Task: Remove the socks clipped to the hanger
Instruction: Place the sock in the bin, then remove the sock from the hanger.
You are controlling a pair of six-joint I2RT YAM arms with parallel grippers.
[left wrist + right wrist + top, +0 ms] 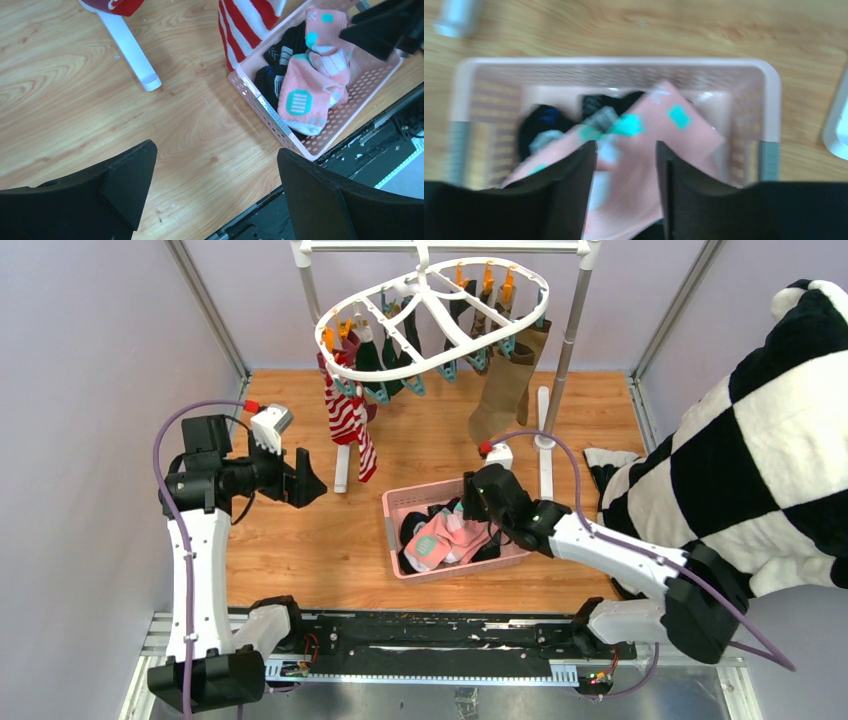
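The white oval hanger point(430, 320) hangs from the rack at the back. A red-white striped sock point(350, 425), dark socks point(395, 355) and an olive-brown sock point(505, 390) are clipped to it. My left gripper point(305, 480) is open and empty, left of the striped sock and below the hanger; the left wrist view shows it point(216, 150) over bare wood. My right gripper point(468, 502) is low over the pink basket. In the right wrist view its point(626, 147) jaws stand apart above a pink sock point(674, 130) lying in the basket; that view is blurred.
The pink slotted basket point(395, 510) holds pink and black socks point(300, 100). The grey rack pole point(572, 330) and white feet point(132, 50) stand on the wood. A large black-and-white checked plush cloth point(770, 440) fills the right side.
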